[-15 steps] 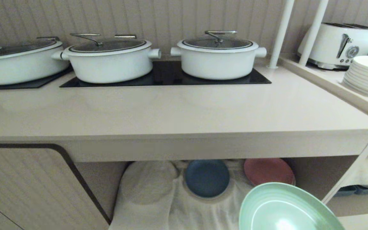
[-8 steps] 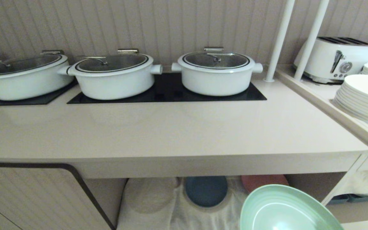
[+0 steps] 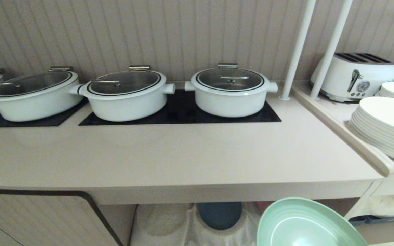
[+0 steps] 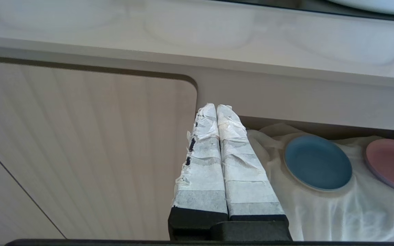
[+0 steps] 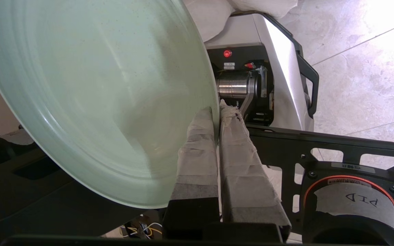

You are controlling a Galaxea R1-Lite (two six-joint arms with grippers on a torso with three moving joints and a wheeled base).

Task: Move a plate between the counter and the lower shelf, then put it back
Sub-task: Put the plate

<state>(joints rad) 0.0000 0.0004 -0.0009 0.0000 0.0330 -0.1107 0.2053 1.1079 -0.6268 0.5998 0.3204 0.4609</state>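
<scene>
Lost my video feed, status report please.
Right gripper shut on mint plate, below counter edge. Left gripper shut, empty. Counter front unobstructed.

Soft, even light filled the head view; the desk showed faint sheen. The lower shelf lay in shadow. Strong glare, perhaps daylight, washed the floor behind the plate.

White pots, toaster, white plate stack; blue plate, seemingly pink plate below

The counter bears white pots on black hob panels.
</scene>
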